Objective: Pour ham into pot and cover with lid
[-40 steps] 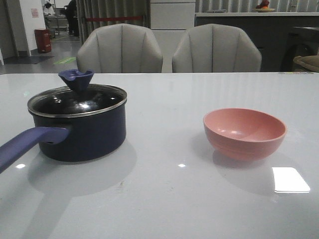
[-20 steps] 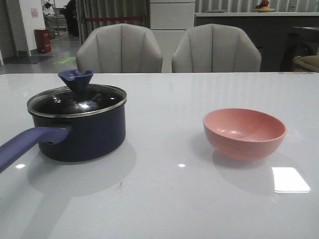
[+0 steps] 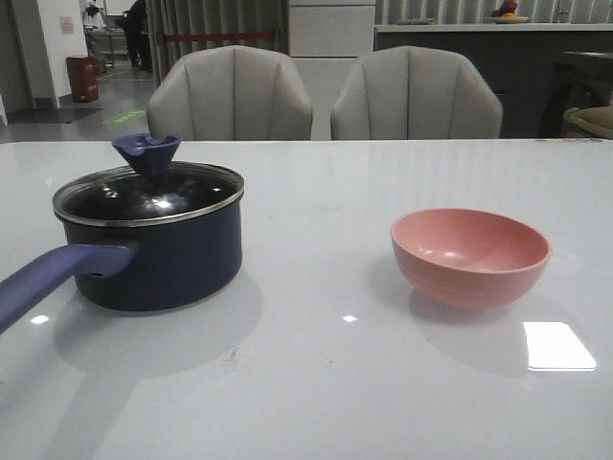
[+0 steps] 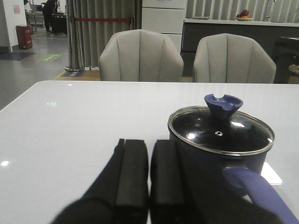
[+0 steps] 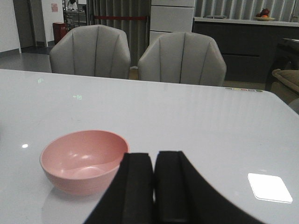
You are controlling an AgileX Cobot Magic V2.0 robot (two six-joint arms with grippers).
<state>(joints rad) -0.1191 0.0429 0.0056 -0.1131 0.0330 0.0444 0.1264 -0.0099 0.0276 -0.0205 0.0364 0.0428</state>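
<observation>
On the left of the white desk [image 3: 316, 383] stands the pot [image 3: 158, 259], its long handle [image 3: 53, 278] reaching toward the near left edge, and the lid [image 3: 148, 192] sits on its rim with the knob up. The left pincer [image 4: 148, 172] is closed and empty, just near-left of the pot. To the right, well apart, sits a pink bowl [image 3: 469, 256], no ham visible inside. The right pincer [image 5: 153, 186] is closed and empty, just near-right of the bowl.
</observation>
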